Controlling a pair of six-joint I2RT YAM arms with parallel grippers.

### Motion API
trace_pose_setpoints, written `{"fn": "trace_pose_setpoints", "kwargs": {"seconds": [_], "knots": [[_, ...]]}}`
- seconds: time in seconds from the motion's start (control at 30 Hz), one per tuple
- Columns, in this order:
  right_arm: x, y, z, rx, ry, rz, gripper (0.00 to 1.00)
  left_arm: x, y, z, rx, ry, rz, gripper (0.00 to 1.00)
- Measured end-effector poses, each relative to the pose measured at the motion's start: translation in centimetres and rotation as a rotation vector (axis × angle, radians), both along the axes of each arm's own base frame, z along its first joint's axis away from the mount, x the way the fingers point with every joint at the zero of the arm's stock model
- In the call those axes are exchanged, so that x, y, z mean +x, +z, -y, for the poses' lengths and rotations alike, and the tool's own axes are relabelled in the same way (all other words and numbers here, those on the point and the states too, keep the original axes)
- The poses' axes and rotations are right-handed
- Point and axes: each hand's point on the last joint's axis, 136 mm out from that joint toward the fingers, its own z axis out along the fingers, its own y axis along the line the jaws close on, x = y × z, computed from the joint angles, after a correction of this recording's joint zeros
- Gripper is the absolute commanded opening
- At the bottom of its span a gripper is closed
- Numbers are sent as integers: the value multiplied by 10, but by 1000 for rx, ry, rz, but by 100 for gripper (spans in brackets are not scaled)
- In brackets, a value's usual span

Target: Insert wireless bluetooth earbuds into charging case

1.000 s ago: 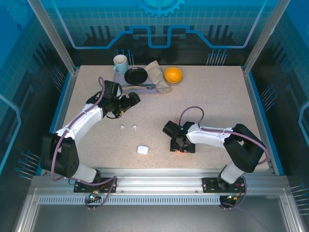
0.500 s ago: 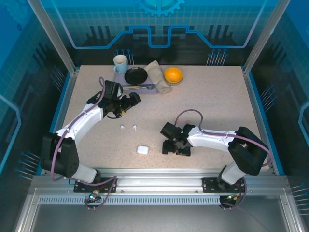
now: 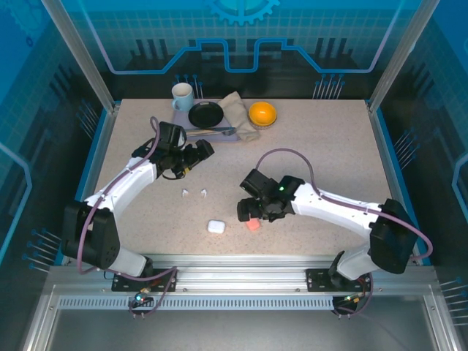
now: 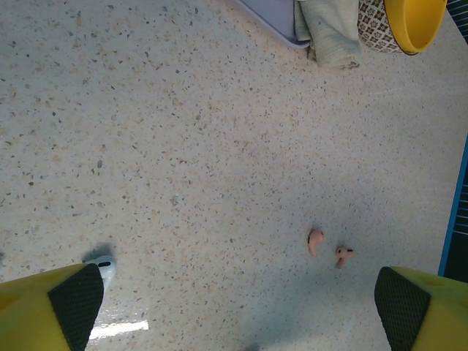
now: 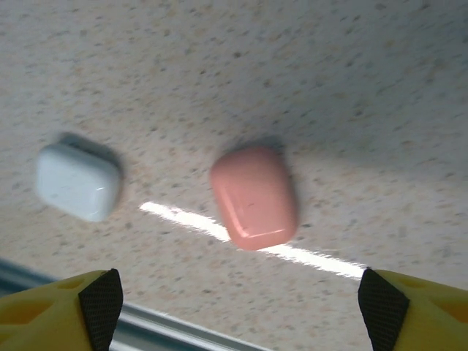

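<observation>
A closed pink charging case lies flat on the table, ahead of my right gripper, whose jaws stand wide open and do not touch it. To its left rests a closed white case. From above, the pink case sits just in front of the right gripper, with the white case beside it. Two white earbuds lie further back. Two pink earbuds lie loose ahead of my open, empty left gripper. A small white earbud sits by its left finger.
At the back stand a light blue mug, a black dish on a grey tray, a folded cloth and a yellow bowl. The metal rail at the table's front edge runs close in front of the two cases.
My right arm has swung left and lifted off the pink case, which now lies uncovered near the white case. Its jaws have spread a little wider. The left arm has stayed still.
</observation>
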Motion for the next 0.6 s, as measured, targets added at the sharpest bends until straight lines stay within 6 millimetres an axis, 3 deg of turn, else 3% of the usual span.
{"fn": "trace_pose_setpoints", "kwargs": {"seconds": [0.13, 0.33, 0.6], "knots": [[11, -16, 3, -124, 46, 5, 89, 0, 2, 1, 0, -2, -1, 99], [13, -50, 1, -243, 110, -46, 87, 1, 5, 1, -1, -3, 5, 99], [12, -73, -6, -287, 149, -81, 73, 1, 6, 1, -1, -3, 5, 99]]}}
